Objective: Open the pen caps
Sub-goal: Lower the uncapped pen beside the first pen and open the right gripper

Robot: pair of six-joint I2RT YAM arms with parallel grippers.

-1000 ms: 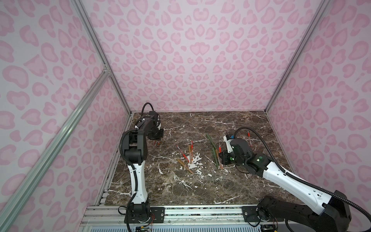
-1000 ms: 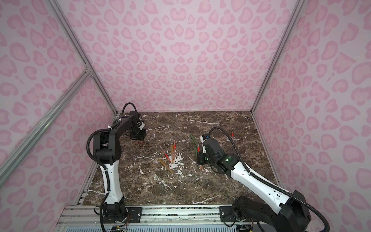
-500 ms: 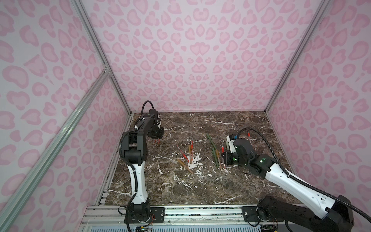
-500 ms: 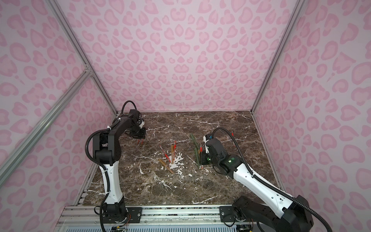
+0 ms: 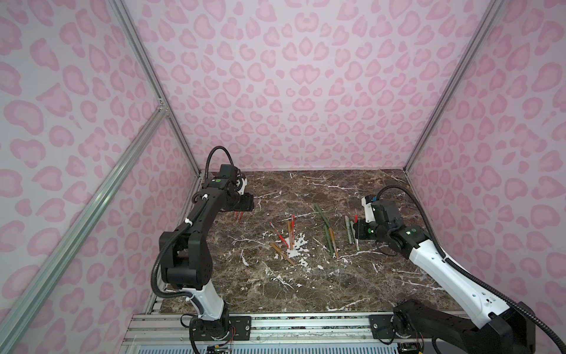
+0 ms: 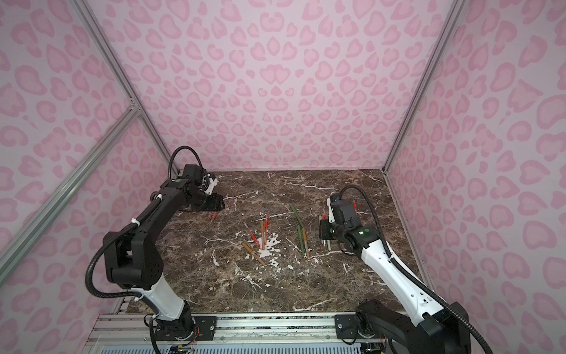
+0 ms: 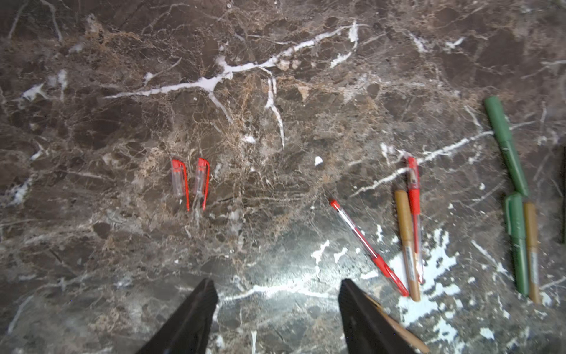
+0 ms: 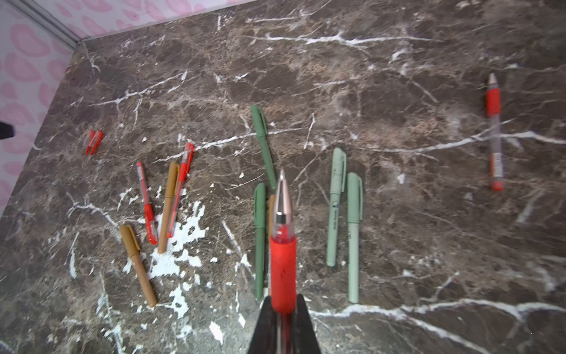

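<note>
Two loose red-and-clear pen caps [image 7: 179,180] [image 7: 202,180] lie side by side at the back left of the marble table, seen in both top views [image 5: 238,216] [image 6: 213,216]. My left gripper [image 7: 277,283] hovers open just above them, holding nothing. My right gripper [image 8: 283,298] is shut on an uncapped red pen [image 8: 283,263], whose silver tip points away from the jaws. In a top view this gripper [image 5: 356,230] hangs over the right-hand pens. Capped pens lie below: tan [image 8: 137,266], dark green [image 8: 263,144] and pale green [image 8: 337,208].
An uncapped red pen [image 8: 494,131] lies alone at the far right. Two red pens [image 8: 147,205] [image 8: 180,190] and a tan pen [image 8: 168,208] cluster mid-table on a white patch. Pink patterned walls and metal posts [image 5: 183,144] close in the table's sides and back.
My left gripper's jaws have opened wide above the red caps. My right gripper has drawn a little to the right, still holding the red pen.
</note>
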